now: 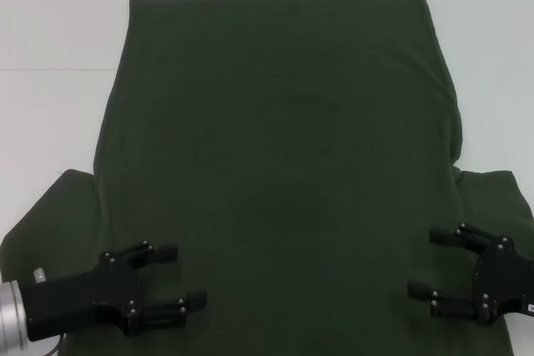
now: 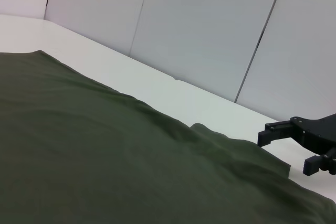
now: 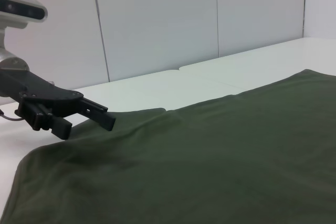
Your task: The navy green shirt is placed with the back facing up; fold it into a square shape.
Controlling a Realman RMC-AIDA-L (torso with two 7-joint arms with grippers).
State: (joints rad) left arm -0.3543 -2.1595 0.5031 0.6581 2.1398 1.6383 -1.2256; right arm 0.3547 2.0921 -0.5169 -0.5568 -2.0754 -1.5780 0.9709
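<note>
A white desk [image 1: 50, 31] carries the navy green shirt [image 1: 275, 164], which lies flat with its plain side up and fills most of the head view from centre out toward 12 o'clock. Pale wall panels [image 2: 210, 30] stand behind the desk in the wrist views. One sleeve spreads out at about 8 o'clock and the other at about 4 o'clock; the straight hem runs across the top at 12 o'clock. Nothing lies on the cloth or between the two hands.

The left hand [image 1: 171, 277] sits at about 7 o'clock, over the shirt beside the sleeve, its two black fingers [image 1: 167, 251] spread apart and pointing toward the shirt's middle, with nothing between them. The right hand [image 1: 425, 263] sits at about 4 o'clock, over the shirt's other side, fingers likewise spread and empty. Neither hand touches the cloth.
</note>
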